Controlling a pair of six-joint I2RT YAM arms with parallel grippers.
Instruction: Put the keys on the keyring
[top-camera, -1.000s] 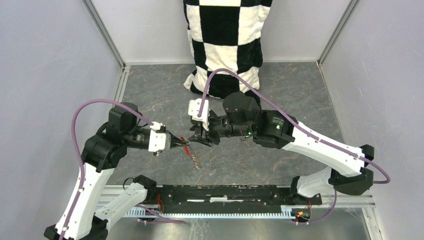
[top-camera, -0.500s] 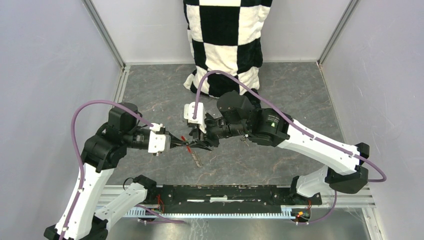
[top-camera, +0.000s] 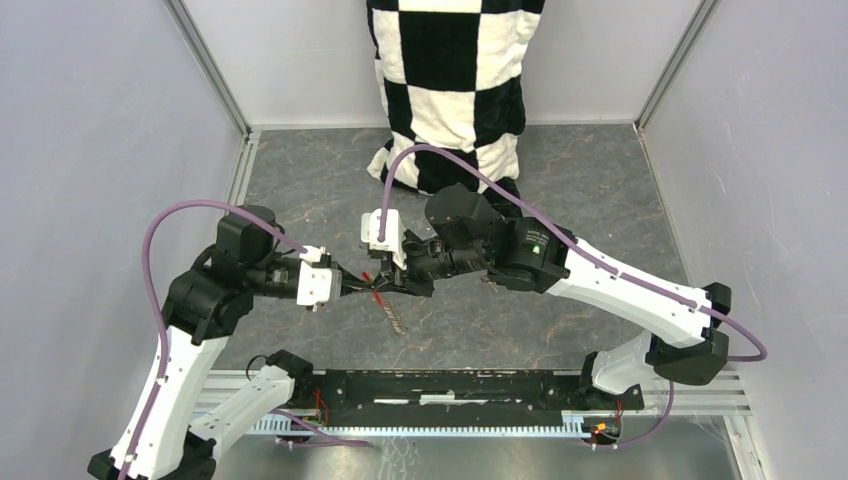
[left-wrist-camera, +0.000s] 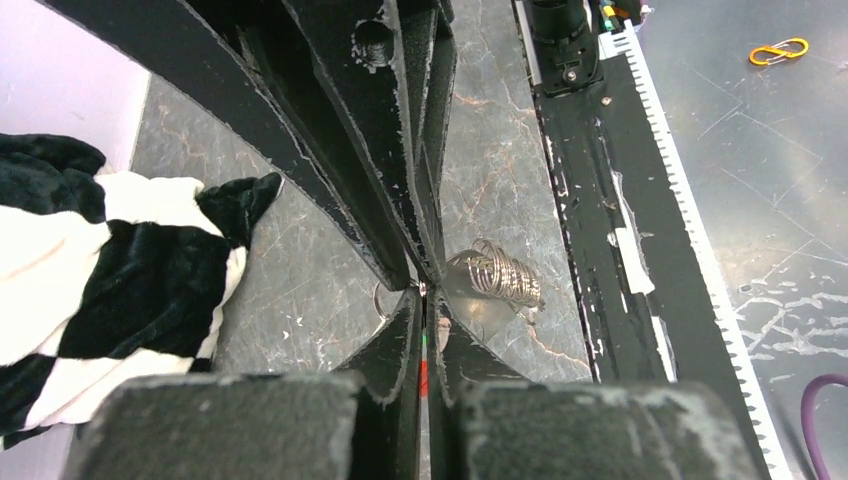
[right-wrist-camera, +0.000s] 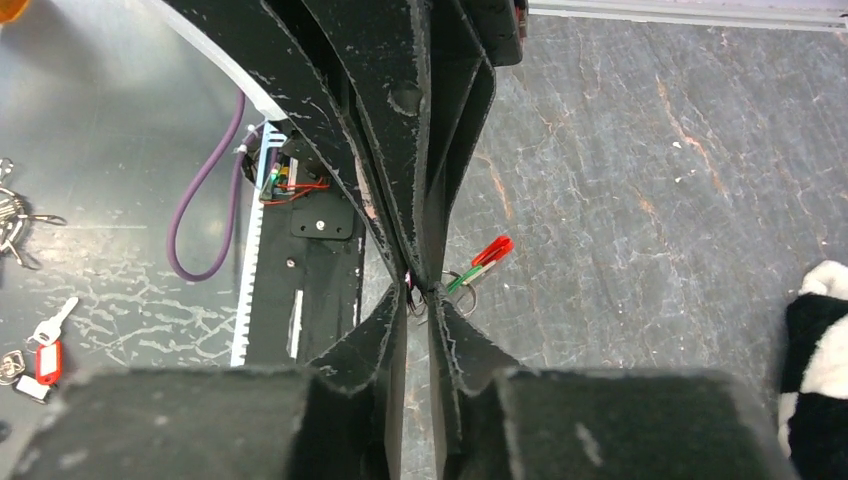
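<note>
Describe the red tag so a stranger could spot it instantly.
On the grey marbled table, find where the left gripper and right gripper meet tip to tip. The red tag is the small bright sliver there; the coil beside it is silvery.

**Marbled grey counter boxed in by pale walls**

The counter (top-camera: 600, 190) has a dark grey, marbled surface with faint pinkish veins. Plain lilac-grey walls (top-camera: 90, 130) close it in on the left, right and back, with slanting aluminium posts (top-camera: 205, 65) at the back corners. A black-and-white checkered plush cloth (top-camera: 450, 70) hangs against the back wall, its hem resting on the counter. A black rail (top-camera: 450, 385) runs along the near edge. The light is soft and even.
</note>
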